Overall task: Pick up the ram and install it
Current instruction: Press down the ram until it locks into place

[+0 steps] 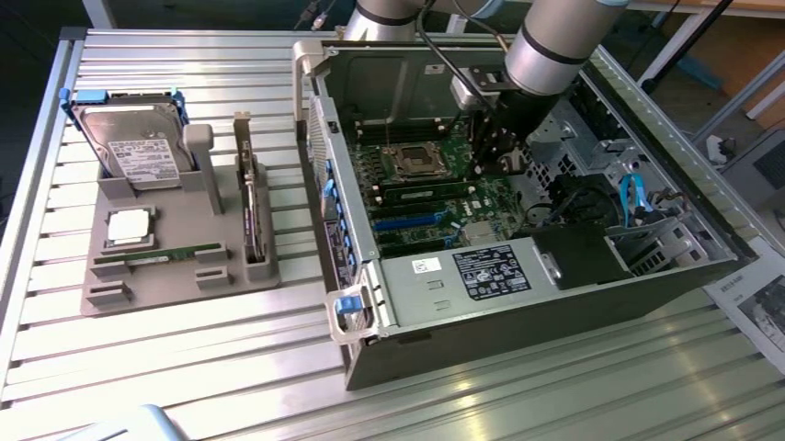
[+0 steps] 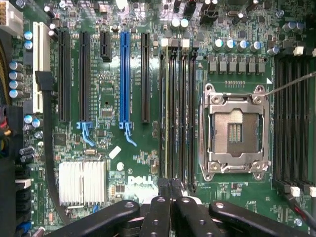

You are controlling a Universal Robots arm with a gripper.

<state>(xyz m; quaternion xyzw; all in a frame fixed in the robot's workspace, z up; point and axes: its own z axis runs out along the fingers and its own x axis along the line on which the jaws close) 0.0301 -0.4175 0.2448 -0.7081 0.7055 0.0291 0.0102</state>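
Gripper [image 2: 171, 187] fingers, pressed together with nothing we can see between them, hover over one end of the memory slots [image 2: 177, 108], while the ram [image 1: 160, 256] already stands in one of them. We fear a drift sideways would rake the bare processor socket [image 2: 234, 131] beside them and bend its pins.
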